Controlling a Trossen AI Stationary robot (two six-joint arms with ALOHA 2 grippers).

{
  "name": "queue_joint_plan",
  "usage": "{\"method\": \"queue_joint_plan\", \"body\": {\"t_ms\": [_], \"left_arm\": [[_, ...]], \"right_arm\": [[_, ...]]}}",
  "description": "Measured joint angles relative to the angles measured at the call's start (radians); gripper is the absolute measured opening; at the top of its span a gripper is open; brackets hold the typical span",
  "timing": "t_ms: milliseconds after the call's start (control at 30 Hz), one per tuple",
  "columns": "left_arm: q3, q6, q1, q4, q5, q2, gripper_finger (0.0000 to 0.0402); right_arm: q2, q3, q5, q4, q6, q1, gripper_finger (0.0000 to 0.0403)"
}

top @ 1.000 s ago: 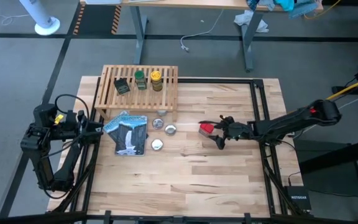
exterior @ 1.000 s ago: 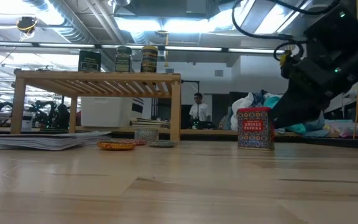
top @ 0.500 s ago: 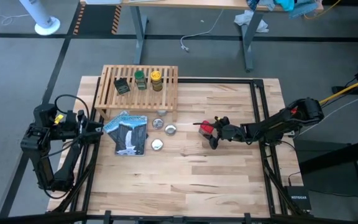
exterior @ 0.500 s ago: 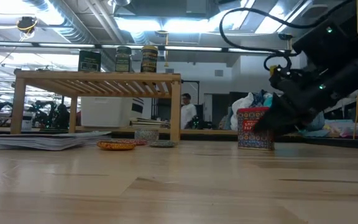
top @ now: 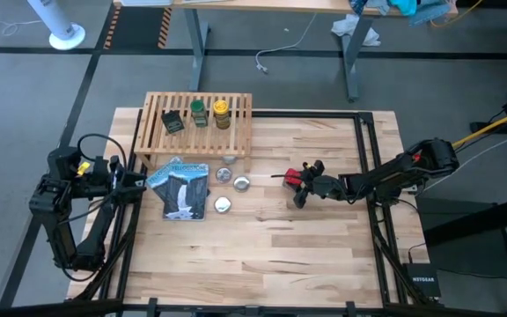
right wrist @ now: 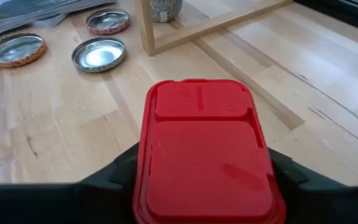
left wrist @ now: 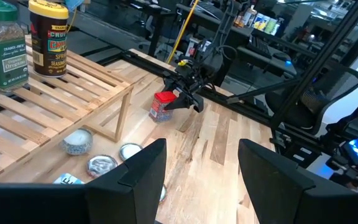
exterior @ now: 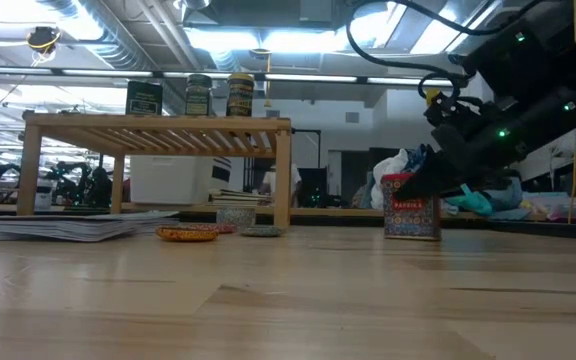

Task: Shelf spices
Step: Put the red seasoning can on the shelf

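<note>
The left arm waits folded at the table's left edge, and its left gripper [left wrist: 194, 171] has the two dark fingers spread apart with nothing between them.

Right of that arm a flat blue-and-white packet [top: 181, 187] lies on the wooden table [top: 324, 255]. Just beyond it, at the far left part of the table, stands the shelf [top: 197, 129], a low slatted wooden rack. Three spices are already on top of it in a row: the black tin [top: 172, 122] at the left, the green-capped jar [top: 199, 112] in the middle, and the yellow-capped jar [top: 222, 113] at the right. In the low view they stand upright on the slats.

On the table just near and right of the shelf lie small silvery round tins [top: 232, 182], one of them partly under the rack's corner.

Further right, well apart from the shelf and near the table's middle, the red tin [top: 294, 180] stands upright on the wood. The right arm reaches in low from the table's right edge, and the right gripper [top: 304, 184] has it between its fingers: in the right wrist view the red lid [right wrist: 207, 149] fills the space between the two dark fingers [right wrist: 114, 177], which press against its sides. In the low view the tin's base rests on the tabletop.
</note>
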Motion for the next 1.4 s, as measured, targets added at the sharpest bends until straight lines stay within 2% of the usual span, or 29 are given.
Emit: {"method": "queue_joint_plan", "body": {"t_ms": [333, 600, 867, 1200, 1400], "left_arm": [[0.0, 0.0, 0.0, 0.0, 0.0, 0.0, 0.0194], [0.0, 0.0, 0.0, 0.0, 0.0, 0.0, 0.0194], [0.0, 0.004, 0.0, 0.0, 0.0, 0.0, 0.0194], [0.0, 0.039, 0.0, 0.0, 0.0, 0.0, 0.0194], [0.0, 0.047, 0.0, 0.0, 0.0, 0.0, 0.0194]], "right_arm": [[0.0, 0.029, -0.049, 0.027, -0.007, 0.0, 0.0202], [-0.001, 0.179, -0.069, 0.015, -0.271, -0.027, 0.0202], [-0.002, 0.353, -0.3, -0.07, -0.419, -0.202, 0.0202], [-0.002, 0.57, -0.628, -0.193, -0.467, -0.386, 0.0202], [-0.002, 0.694, -0.738, -0.308, -0.545, -0.465, 0.0202]]}}
